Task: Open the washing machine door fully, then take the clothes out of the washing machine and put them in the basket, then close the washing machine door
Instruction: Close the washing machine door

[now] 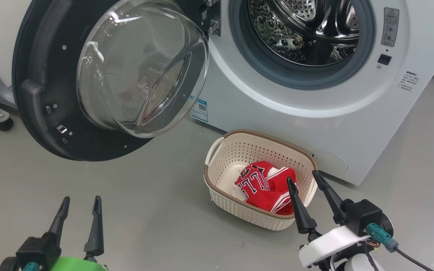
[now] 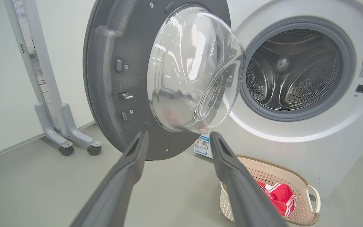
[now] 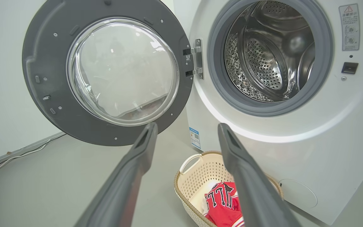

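Both end effectors are empty, fingers spread wide: left end effector [image 1: 81, 197] well above the floor [image 1: 145, 226], right end effector [image 1: 301, 175] by the basket [image 1: 239, 210] rim. Red clothes [image 1: 264, 184] lie in the basket, just in front of the washing machine [image 1: 277, 113]. Washing machine door [image 1: 40, 94] is swung wide open to the left; the steel drum [image 1: 300, 30] is in view.

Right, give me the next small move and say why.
Probably move the left gripper toward the free edge of the washing machine door to begin pushing it shut. The clothes lie in the basket, the drum looks empty, the door stands wide open, and that gripper is open, holding nothing.
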Controlling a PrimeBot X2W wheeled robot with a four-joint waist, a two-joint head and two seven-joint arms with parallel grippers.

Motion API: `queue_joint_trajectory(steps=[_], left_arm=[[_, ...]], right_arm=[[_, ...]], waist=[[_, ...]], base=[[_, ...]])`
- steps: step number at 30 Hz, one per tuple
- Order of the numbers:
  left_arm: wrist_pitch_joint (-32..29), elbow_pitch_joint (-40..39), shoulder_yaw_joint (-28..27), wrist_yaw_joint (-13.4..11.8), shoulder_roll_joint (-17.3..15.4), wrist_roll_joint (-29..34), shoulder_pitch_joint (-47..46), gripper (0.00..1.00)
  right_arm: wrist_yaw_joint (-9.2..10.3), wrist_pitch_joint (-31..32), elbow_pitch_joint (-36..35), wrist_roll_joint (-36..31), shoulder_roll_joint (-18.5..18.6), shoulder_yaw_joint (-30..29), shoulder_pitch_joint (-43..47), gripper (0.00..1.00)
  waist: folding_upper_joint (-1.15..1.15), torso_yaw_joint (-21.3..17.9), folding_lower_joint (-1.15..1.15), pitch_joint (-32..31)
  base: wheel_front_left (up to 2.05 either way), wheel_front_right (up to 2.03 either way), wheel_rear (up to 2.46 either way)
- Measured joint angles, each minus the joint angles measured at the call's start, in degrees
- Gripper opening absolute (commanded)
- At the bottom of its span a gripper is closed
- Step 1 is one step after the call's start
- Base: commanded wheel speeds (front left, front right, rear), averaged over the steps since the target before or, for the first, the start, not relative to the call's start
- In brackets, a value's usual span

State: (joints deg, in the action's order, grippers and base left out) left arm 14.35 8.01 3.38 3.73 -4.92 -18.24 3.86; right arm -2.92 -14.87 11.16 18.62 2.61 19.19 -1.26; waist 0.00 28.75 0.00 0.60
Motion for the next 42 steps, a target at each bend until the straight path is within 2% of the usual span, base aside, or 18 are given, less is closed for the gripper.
queue_joint_trajectory(steps=[40,41,42], left_arm=[[-0.7,-1.5,0.2,-0.4,0.0,-0.4,0.9,1.00],[-0.7,-1.5,0.2,-0.4,0.0,-0.4,0.9,0.83],[-0.7,-1.6,0.2,-0.4,0.0,-0.4,0.9,0.36]], right_arm=[[0.64,0.0,0.5,0.6,0.0,-0.4,-0.6,1.00],[0.64,0.0,0.5,0.6,0.0,-0.4,-0.6,1.00],[0.64,0.0,0.5,0.6,0.0,-0.4,-0.6,1.00]], waist=[[0.00,-0.5,0.00,-0.5],[0.00,-0.5,0.00,-0.5],[0.00,-0.5,0.00,-0.5]], base=[[0.00,0.00,0.00],[0.00,0.00,0.00],[0.00,0.00,0.00]])
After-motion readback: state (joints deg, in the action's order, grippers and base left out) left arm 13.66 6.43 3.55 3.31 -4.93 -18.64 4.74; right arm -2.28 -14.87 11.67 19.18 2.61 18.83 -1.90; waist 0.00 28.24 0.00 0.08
